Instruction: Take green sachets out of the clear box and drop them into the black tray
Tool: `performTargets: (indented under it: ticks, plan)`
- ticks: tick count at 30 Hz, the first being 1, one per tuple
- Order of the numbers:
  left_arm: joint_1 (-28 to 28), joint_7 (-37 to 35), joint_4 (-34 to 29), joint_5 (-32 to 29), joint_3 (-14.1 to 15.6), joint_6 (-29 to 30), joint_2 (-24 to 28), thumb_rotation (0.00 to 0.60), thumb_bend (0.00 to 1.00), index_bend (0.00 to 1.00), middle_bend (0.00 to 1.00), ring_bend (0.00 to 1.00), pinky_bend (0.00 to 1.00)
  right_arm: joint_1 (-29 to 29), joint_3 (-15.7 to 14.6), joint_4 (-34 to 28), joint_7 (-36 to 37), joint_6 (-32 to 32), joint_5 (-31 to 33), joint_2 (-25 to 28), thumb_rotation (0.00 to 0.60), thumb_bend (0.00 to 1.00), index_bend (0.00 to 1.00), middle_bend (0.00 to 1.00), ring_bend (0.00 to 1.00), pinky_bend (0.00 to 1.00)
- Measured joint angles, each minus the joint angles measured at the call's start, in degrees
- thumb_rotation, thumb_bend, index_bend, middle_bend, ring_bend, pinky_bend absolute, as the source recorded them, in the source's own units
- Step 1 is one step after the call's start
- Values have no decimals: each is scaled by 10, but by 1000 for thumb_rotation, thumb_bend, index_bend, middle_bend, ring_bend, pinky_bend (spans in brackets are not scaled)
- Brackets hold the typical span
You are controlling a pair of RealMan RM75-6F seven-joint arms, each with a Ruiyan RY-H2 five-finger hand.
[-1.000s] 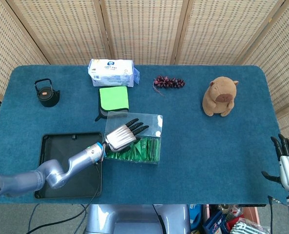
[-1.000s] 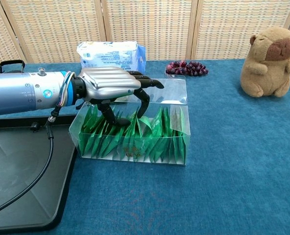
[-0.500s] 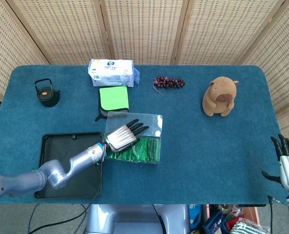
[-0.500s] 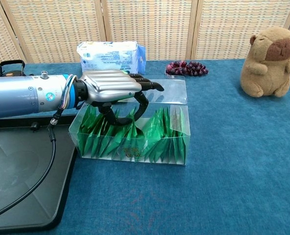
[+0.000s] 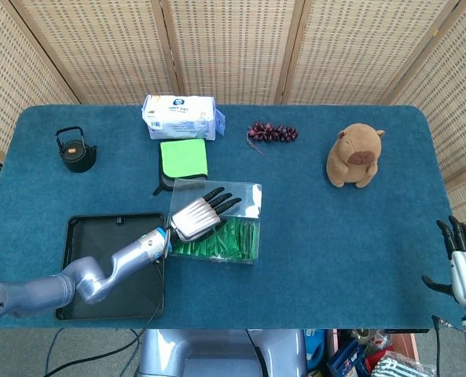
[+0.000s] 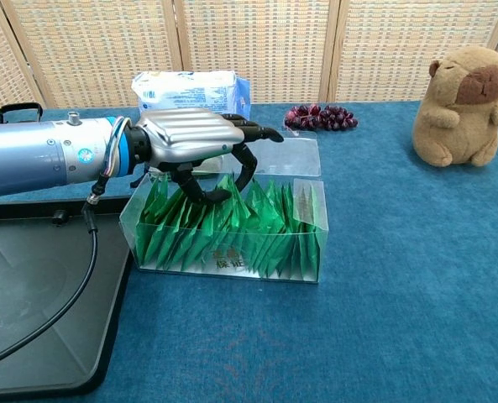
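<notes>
The clear box (image 5: 253, 193) (image 6: 304, 158) stands mid-table, packed with upright green sachets (image 5: 236, 239) (image 6: 269, 227). My left hand (image 5: 197, 216) (image 6: 190, 138) hovers over the box's left half with its fingers curled down inside. The thumb and a finger pinch the tops of several green sachets (image 6: 228, 189), which stand higher than the others. The black tray (image 5: 83, 236) (image 6: 30, 294) lies directly left of the box with no sachets in it. My right hand (image 5: 464, 267) hangs off the table's near right corner, fingers apart and holding nothing.
Along the far side are a black kettle (image 5: 77, 149), a tissue pack (image 5: 179, 116) (image 6: 190, 92), a green cloth (image 5: 184, 159), grapes (image 5: 272, 132) (image 6: 320, 116) and a capybara toy (image 5: 356, 155) (image 6: 463, 105). A black cable (image 6: 72, 294) from my left arm loops over the tray.
My left hand closed its fingers among the sachets and rose a little, drawing several sachets' tops upward. The right hand has not moved.
</notes>
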Motion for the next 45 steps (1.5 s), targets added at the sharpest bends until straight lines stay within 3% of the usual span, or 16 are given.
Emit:
performTargets:
  ticks: [25, 45]
  plan:
    - [17, 26, -120, -7, -30, 52, 84, 600, 492, 673, 0, 0, 0, -7, -4, -9, 4, 18, -18, 4, 600, 0, 0, 0, 0, 0]
    - [74, 40, -220, -18, -52, 128, 200, 600, 492, 673, 0, 0, 0, -10, -9, -15, 8, 26, -33, 7, 600, 0, 0, 0, 0, 0]
